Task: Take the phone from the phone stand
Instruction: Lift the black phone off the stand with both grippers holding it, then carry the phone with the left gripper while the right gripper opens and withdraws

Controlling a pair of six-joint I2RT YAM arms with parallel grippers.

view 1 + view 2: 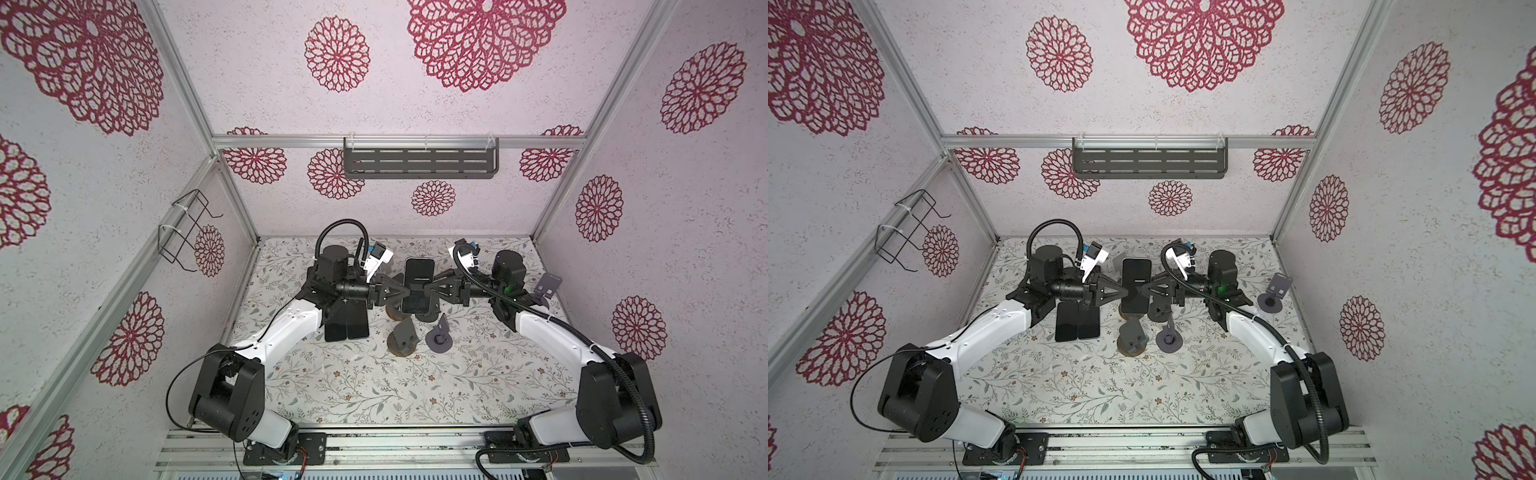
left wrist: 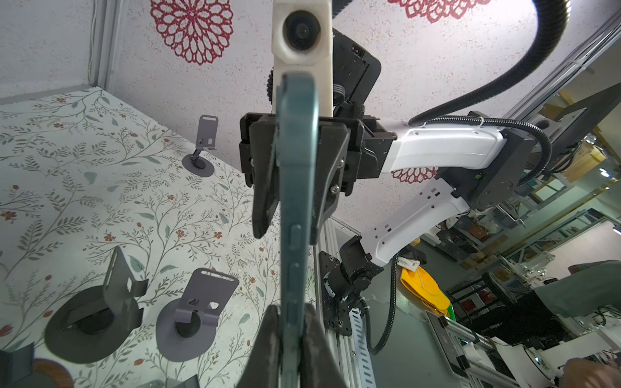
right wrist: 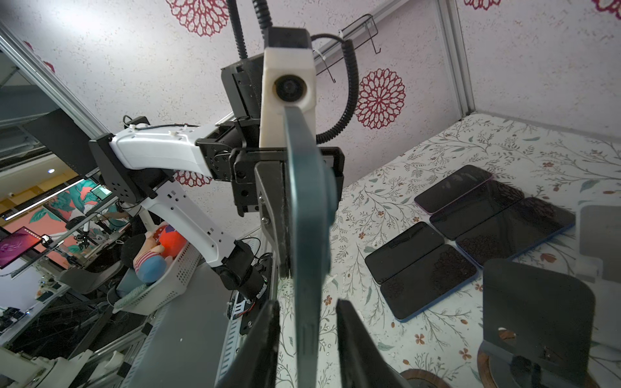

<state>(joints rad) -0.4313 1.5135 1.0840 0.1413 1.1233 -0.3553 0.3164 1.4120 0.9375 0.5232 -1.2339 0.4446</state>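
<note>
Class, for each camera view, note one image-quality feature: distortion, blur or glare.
In both top views: even light, frame rails splayed by wide-angle distortion. Left wrist view: phone edge close, slightly soft. Right wrist view: flat phones show speckled reflections.

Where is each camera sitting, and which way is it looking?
Both top views: high above the robot's base, looking down at the table; left arm and right arm meet at the phone.
Left wrist: on the left arm, looking along the left gripper at the phone's edge; the right arm shows beyond.
Right wrist: on the right arm, looking along the right gripper; the left arm and flat phones show beyond.
Shared: both wrist views see the same phone edge-on, from opposite sides.
</note>
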